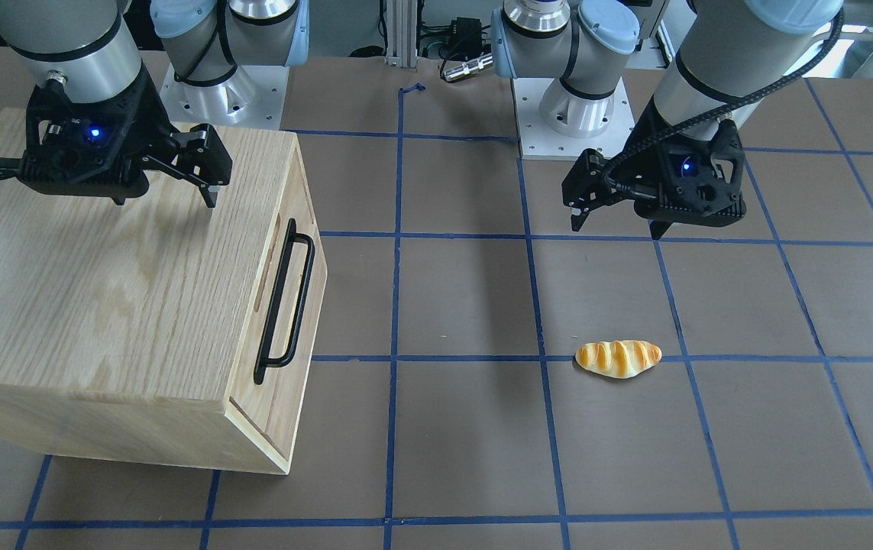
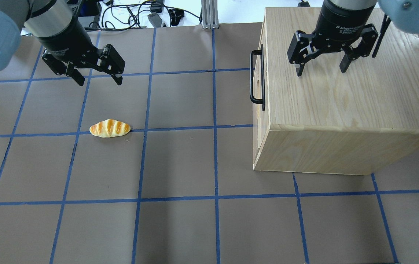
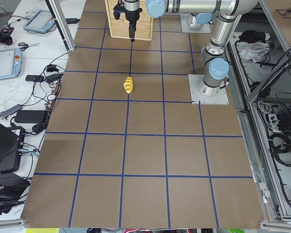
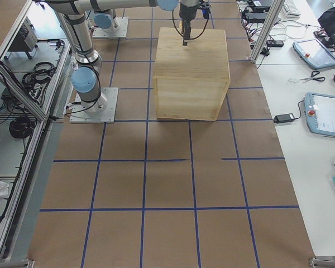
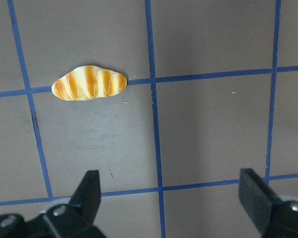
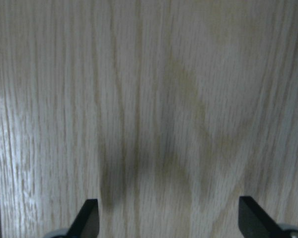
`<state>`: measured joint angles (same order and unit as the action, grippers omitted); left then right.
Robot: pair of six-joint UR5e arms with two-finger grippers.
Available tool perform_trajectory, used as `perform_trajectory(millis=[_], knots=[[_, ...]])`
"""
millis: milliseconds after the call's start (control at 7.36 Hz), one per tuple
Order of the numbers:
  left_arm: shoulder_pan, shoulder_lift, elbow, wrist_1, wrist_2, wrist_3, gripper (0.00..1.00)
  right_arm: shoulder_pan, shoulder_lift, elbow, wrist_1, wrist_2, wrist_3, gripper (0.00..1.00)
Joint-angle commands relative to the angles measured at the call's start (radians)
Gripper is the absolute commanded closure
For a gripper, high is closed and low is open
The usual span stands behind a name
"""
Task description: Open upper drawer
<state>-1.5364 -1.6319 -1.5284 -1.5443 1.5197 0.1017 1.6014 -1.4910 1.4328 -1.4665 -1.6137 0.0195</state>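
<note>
Upper drawer (image 1: pixel 280 267) sits in the oak cabinet (image 2: pixel 341 102) on the robot's right side of the table (image 2: pixel 180 165). It reads as shut, its front about level with the cabinet face, though the steep angle makes a small gap hard to rule out. The black bar handle (image 2: pixel 257 75) runs along the front, facing the table's middle. The right hand (image 2: pixel 321 70) hovers over the cabinet top, back from the front edge, jaws spread wide, holding nothing and touching nothing; its wrist view shows only wood grain. The left hand (image 2: pixel 100 81) is likewise wide and empty, above bare table well apart from the cabinet, with a bread roll (image 2: pixel 110 128) lying near it. No grasp on the handle yet, so the task looks to be at its approach stage. Risks from here:

- The bar stands close to the panel, so a fingertip descending slightly off line could strike the cabinet's top edge or wedge behind the bar.
- A grip far from the bar's middle might rack the drawer.
- A pull not square to the drawer's travel could bind it, or drag the whole cabinet across the table, since nothing visible anchors it.
</note>
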Motion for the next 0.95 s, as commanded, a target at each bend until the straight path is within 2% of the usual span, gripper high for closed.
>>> perform_trajectory(millis=[0,136,272,816], knots=[[-0.001,-0.003,0.002,0.010,-0.010,-0.019,0.00,0.000,0.000,0.000,0.000,0.000,0.000,0.00],[-0.010,-0.008,0.004,0.016,-0.038,-0.098,0.00,0.000,0.000,0.000,0.000,0.000,0.000,0.00],[-0.031,-0.029,0.008,0.077,-0.105,-0.129,0.00,0.000,0.000,0.000,0.000,0.000,0.000,0.00],[-0.197,-0.124,0.014,0.289,-0.159,-0.374,0.00,0.000,0.000,0.000,0.000,0.000,-0.001,0.00]])
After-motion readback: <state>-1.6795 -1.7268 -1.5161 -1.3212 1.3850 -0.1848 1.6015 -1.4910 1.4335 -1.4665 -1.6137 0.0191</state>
